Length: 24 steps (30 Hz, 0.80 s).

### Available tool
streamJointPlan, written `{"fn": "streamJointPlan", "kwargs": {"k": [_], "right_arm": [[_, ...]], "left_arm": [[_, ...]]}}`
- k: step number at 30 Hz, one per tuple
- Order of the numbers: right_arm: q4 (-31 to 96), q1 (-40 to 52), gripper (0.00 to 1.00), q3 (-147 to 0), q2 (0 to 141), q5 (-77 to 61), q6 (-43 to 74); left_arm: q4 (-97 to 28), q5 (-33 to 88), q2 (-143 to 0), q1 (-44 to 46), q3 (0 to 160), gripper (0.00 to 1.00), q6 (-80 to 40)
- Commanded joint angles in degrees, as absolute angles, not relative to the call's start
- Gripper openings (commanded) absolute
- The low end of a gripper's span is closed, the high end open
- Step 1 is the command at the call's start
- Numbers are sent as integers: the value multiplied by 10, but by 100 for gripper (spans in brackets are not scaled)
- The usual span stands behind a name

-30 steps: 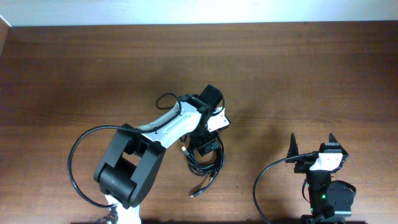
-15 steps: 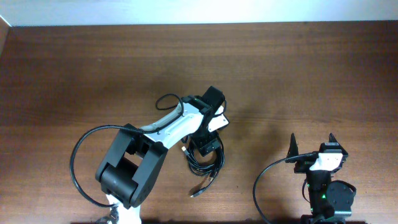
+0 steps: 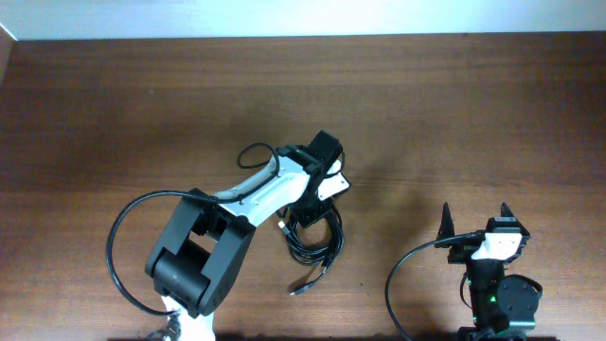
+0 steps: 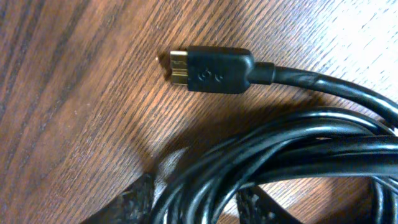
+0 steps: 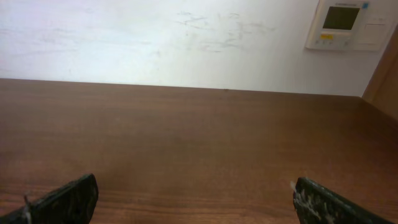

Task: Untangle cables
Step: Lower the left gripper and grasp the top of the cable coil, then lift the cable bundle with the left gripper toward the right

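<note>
While the right gripper (image 5: pixel 194 186) is sitting well apart, jaws wide, the left gripper (image 4: pixel 194 202) is straddling the cables (image 4: pixel 311 143) beside their gold-tipped plug (image 4: pixel 211 70), its clamping impossible to tell.

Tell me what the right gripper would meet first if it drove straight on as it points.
Nothing near: ahead of the right gripper lies only bare table, so the way looks free as far as the white wall, though depth is hard to judge.
</note>
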<state>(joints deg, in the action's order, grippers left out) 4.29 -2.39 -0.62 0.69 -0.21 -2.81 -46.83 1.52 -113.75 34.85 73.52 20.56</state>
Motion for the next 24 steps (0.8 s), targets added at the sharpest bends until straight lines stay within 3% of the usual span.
{"fn": "streamJointPlan", "kwargs": {"k": [1,2,4,7,17,24], "right_arm": [[47,-27,99,-3,2,1,-28],[47,-27,99,-3,2,1,-28],[47,-27,99,-3,2,1,-28],[47,-27,99,-3,2,1,-28],[47,-27,99,-3,2,1,-28],[47,-27,99,-3,2,1,-28]], "left_arm": [[-469,63,-1172,352,720,32,202],[-469,63,-1172,352,720,26,202],[-470,70,-1172,352,720,0,201],[-472,132,-1172,352,720,0,202],[-471,157,-1169,351,733,0,119],[-455,314,-1145,352,777,0,118]]}}
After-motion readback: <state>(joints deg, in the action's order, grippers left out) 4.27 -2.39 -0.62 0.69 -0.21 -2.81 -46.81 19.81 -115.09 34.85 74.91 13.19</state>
